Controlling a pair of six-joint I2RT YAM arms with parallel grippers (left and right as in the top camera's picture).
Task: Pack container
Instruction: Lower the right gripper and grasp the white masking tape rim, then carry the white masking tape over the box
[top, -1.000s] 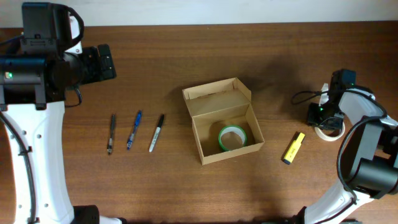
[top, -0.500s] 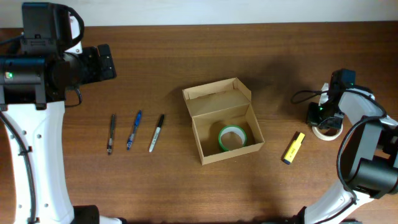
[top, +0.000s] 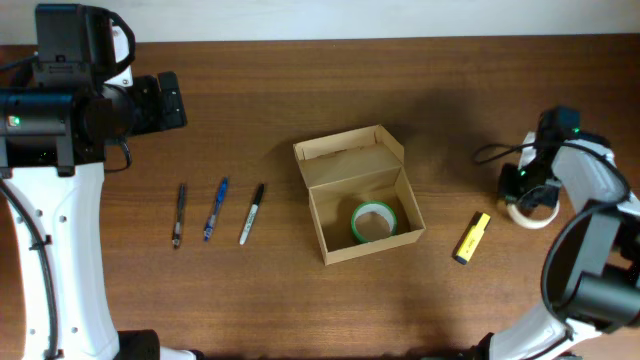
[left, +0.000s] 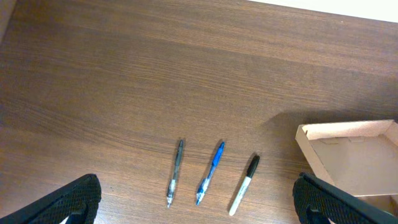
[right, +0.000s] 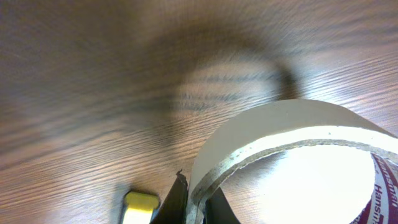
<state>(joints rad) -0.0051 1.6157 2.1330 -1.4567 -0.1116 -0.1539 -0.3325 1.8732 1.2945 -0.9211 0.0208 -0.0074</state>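
Items as they stood on the brown wooden table (top: 300, 90), left to right:

1. Left gripper (left: 199, 204): hung high above the table's left part, jaws spread wide.
2. Dark pen (top: 179, 215), blue pen (top: 216, 208), black marker (top: 252, 213): lay side by side in a row, apart from one another, left of the box.
3. Container (top: 358, 193): tan cardboard box, stood at the table's middle, flap lid open and folded back on the far side.
4. Green tape roll (top: 374, 222): lay flat inside the container (toward its right wall).
5. Yellow highlighter (top: 472, 238): lay on the table, right of the container.
6. White tape roll (right: 261, 130): near the right edge, beyond the highlighter.
7. Right gripper (right: 194, 205): jaws pinched narrow on the white tape roll's wall.
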